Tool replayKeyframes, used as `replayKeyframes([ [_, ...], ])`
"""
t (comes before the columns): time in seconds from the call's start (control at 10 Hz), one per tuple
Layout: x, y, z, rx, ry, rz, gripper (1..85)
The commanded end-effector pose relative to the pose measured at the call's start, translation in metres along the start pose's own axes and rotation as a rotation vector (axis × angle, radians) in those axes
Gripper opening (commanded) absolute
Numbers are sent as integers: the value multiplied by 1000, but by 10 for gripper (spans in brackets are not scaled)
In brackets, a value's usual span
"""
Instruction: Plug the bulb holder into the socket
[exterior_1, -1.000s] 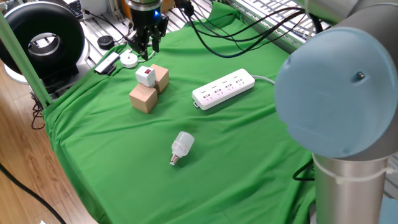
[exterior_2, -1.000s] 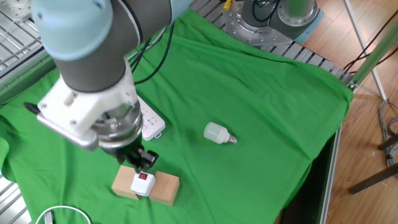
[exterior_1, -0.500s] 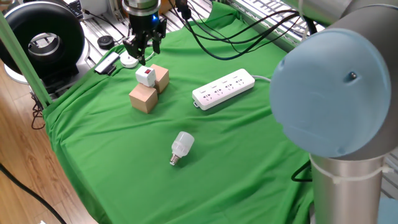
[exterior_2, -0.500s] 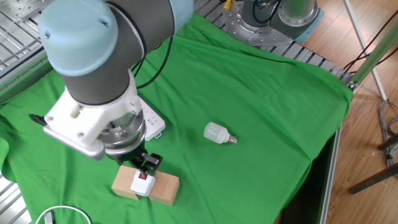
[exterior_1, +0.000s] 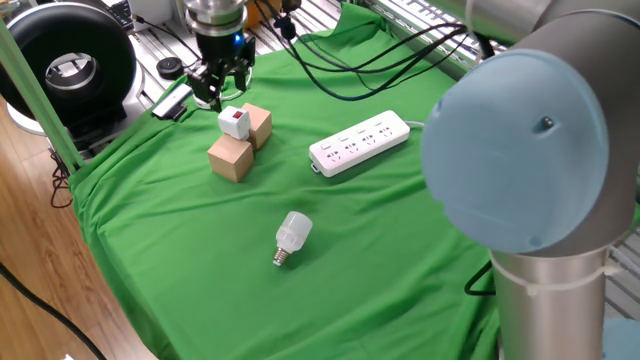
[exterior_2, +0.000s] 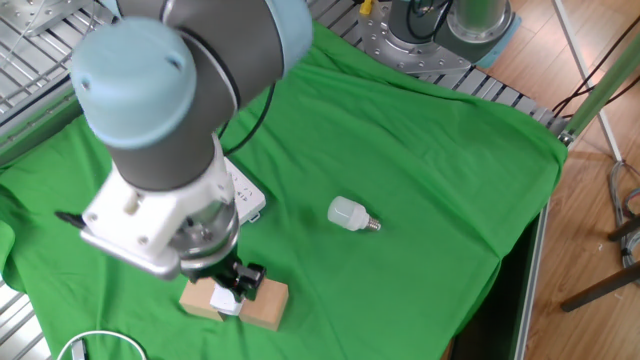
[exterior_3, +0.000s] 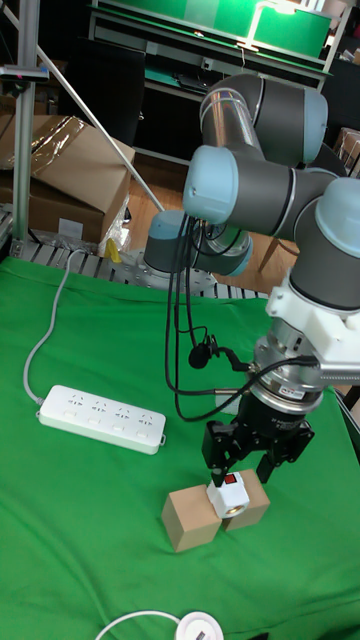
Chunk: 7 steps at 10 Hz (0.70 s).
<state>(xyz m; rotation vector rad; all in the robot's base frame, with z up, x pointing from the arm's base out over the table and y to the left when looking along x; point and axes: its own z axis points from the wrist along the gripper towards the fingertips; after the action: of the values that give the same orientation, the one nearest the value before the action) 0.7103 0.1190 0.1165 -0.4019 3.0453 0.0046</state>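
Note:
The bulb holder (exterior_1: 234, 123), a small white box with a red patch on top, rests on two tan wooden cubes (exterior_1: 231, 158). My gripper (exterior_1: 217, 93) hangs just above and behind it, open. In the tall fixed view the gripper (exterior_3: 240, 464) has one finger on each side over the bulb holder (exterior_3: 230, 493), not touching it. In the other fixed view the arm hides part of the bulb holder (exterior_2: 226, 300). The socket (exterior_1: 360, 143), a long white power strip, lies to the right on the green cloth and shows again as the socket (exterior_3: 100, 418).
A white screw-base light bulb (exterior_1: 292, 235) lies on the cloth in front of the cubes. A white disc (exterior_1: 207, 97) sits on the cloth near its far-left edge, and a black round device (exterior_1: 70, 65) past it. Black cables (exterior_1: 350, 70) trail behind the socket.
The gripper has come down and shifted left, ending close over the bulb holder. The bulb holder, cubes, bulb and socket have not moved.

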Motion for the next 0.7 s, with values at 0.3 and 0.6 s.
replayKeyframes([
  [0.3,5,1,21,20,-11,-18,617],
  [0.6,19,5,22,14,11,-29,617],
])
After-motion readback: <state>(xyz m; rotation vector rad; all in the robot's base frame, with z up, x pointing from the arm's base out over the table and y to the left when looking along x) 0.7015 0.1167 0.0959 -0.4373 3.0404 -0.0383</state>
